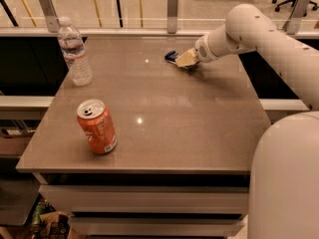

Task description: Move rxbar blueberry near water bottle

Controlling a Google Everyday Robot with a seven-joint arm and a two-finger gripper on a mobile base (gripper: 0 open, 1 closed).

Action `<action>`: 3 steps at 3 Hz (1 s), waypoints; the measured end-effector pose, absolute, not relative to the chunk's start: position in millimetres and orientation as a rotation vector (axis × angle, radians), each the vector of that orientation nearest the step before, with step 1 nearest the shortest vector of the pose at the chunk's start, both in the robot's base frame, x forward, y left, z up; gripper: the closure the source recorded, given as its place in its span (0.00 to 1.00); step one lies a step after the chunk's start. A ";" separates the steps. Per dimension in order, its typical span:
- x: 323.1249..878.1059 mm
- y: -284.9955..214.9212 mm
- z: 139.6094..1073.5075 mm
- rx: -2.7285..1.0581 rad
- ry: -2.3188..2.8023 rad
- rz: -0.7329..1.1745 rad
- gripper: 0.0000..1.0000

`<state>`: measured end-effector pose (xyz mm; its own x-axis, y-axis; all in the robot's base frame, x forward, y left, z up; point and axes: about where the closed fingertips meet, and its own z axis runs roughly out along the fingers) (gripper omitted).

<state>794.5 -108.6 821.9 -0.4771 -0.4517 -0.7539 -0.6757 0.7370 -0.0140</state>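
Observation:
The rxbar blueberry (pixel 171 57) is a small dark blue bar lying on the far right part of the table (pixel 199 133). Only its left end shows, and the rest is hidden under my gripper. My gripper (pixel 185 59) has tan tips and sits right at the bar, low on the table surface, touching or covering its right side. The water bottle (pixel 75 53) is clear with a white cap and a white-and-red label. It stands upright at the far left of the table, well apart from the bar.
An orange soda can (pixel 97 127) stands upright near the front left. My white arm (pixel 269 39) reaches in from the right. A railing with posts (pixel 172 4) runs behind the table's far edge.

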 end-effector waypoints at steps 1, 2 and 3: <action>794.5 -108.4 821.9 -0.847 2.155 0.367 1.00; 790.8 -100.1 831.3 -0.873 2.151 0.387 1.00; 784.5 -88.8 851.9 -0.908 2.151 0.384 1.00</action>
